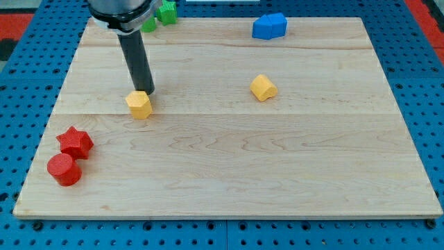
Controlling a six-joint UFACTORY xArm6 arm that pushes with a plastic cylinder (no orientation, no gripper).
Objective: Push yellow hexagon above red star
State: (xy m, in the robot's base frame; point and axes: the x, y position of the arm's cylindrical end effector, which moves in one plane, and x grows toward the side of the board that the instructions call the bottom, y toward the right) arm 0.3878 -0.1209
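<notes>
A yellow hexagon [139,105] lies on the wooden board [229,160], left of centre. My tip [148,93] stands right at its upper right edge, apparently touching it. A red star [75,142] lies near the board's left edge, below and to the left of the hexagon. The rod rises from the tip toward the view's top and hides part of a green block.
A red cylinder [64,169] sits just below the red star, touching it. A second yellow block [263,87] lies right of centre. A blue block [269,26] sits at the top edge. Two green blocks [165,12] lie at the top left, by the rod.
</notes>
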